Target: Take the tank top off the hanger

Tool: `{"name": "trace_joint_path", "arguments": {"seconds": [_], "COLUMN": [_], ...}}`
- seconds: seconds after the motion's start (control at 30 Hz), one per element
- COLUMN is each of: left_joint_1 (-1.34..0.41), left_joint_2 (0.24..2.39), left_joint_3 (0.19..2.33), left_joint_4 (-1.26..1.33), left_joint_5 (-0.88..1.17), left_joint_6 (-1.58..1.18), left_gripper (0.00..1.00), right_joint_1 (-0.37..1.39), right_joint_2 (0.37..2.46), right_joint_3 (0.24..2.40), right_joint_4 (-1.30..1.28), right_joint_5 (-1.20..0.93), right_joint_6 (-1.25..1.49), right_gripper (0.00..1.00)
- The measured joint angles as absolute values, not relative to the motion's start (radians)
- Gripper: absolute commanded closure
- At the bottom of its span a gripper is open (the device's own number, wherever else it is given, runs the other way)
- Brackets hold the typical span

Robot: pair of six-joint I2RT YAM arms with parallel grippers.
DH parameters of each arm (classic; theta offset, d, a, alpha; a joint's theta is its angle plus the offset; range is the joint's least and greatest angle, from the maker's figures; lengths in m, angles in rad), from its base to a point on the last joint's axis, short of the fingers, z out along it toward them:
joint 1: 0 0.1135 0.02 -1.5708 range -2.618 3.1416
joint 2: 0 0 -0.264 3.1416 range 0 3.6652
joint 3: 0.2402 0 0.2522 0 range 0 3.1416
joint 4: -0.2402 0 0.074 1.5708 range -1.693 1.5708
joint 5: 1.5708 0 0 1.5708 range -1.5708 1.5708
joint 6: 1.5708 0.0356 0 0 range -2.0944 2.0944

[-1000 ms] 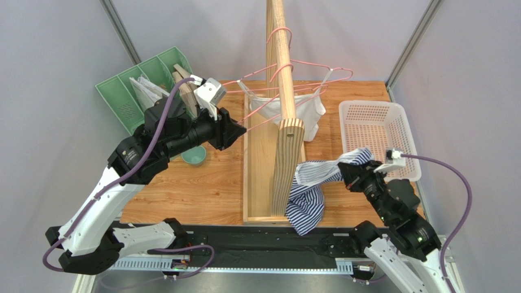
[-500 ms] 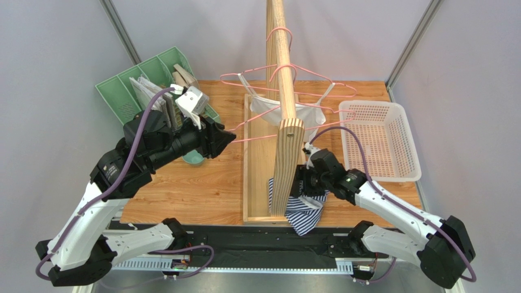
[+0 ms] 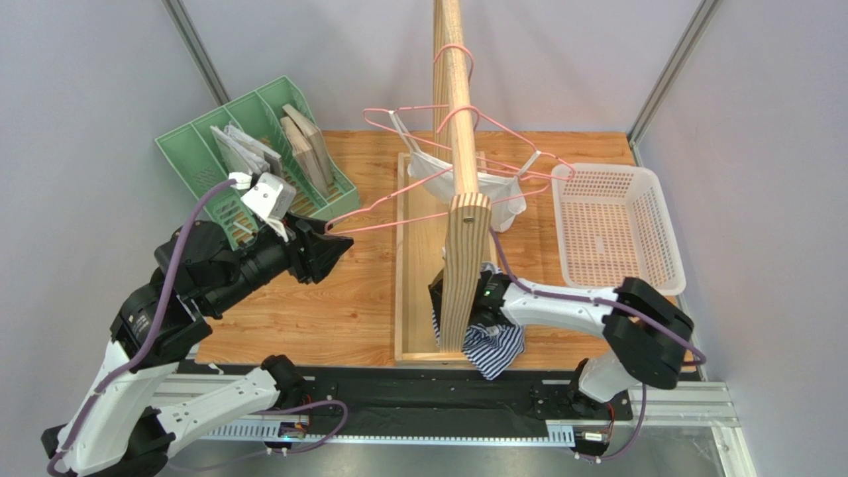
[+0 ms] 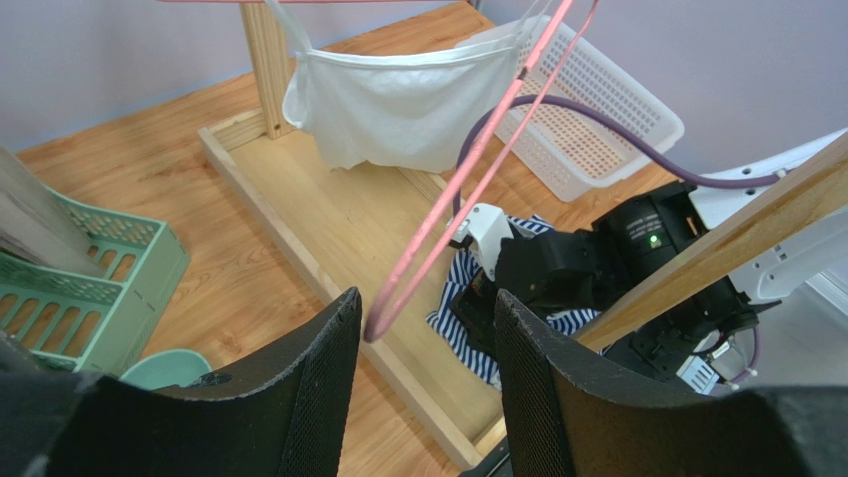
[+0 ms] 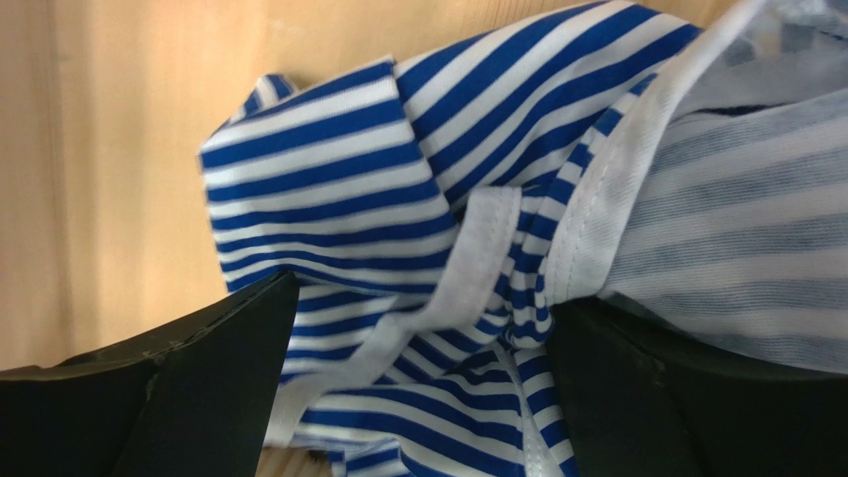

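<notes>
The blue-and-white striped tank top [image 3: 501, 348] lies crumpled at the near end of the wooden rack's base, off any hanger. My right gripper [image 5: 428, 343] is low over it and open, with striped cloth [image 5: 398, 199] lying loose between the fingers. In the top view that gripper is mostly hidden behind the rack's upright. The bare pink hanger [image 3: 398, 213] hangs tilted from the wooden rod [image 3: 457, 70]. Its left tip [image 4: 374, 328] sits between the fingers of my left gripper [image 4: 426, 298], close to the left finger. The jaws stand apart, open.
A white top [image 3: 498, 187] hangs on a second pink hanger behind the upright. A white plastic basket [image 3: 617, 224] stands at the right and a green file rack [image 3: 234, 149] at the back left. A teal bowl [image 4: 159, 368] sits below my left gripper. The rack's base tray [image 3: 418, 283] runs down the middle.
My right arm swung left from beside the basket to the rack's base, set the striped tank top down and opened. My left gripper drew back toward the left, and the hanger's tip came with it.
</notes>
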State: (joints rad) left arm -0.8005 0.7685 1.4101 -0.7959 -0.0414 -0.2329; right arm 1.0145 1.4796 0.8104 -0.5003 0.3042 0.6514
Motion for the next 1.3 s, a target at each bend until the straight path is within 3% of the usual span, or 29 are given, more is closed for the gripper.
{"name": "trace_joint_path", "arguments": {"seconds": [0.37, 0.57, 0.77, 0.9, 1.3], "left_joint_1": [-0.801, -0.801, -0.801, -0.801, -0.801], "left_joint_2": [0.659, 0.635, 0.634, 0.634, 0.634], "left_joint_3": [1.376, 1.369, 1.361, 1.36, 1.36], "left_joint_4": [-0.833, -0.85, -0.855, -0.855, -0.855], "left_joint_5": [-0.076, -0.088, -0.088, -0.088, -0.082], "left_joint_6": [-0.234, -0.234, -0.238, -0.241, -0.26], "left_gripper": [0.42, 0.42, 0.42, 0.42, 0.43], "right_joint_1": [1.097, 1.1, 1.09, 1.075, 1.044], "right_joint_2": [1.607, 1.571, 1.526, 1.474, 1.004], "right_joint_3": [0.873, 0.814, 0.757, 0.726, 0.678], "right_joint_4": [-0.467, -0.375, -0.353, -0.354, -0.342], "right_joint_5": [0.457, 0.491, 0.533, 0.538, 0.525], "right_joint_6": [0.715, 0.715, 0.719, 0.717, 0.586], "right_gripper": [0.08, 0.2, 0.73, 0.99, 1.0]}}
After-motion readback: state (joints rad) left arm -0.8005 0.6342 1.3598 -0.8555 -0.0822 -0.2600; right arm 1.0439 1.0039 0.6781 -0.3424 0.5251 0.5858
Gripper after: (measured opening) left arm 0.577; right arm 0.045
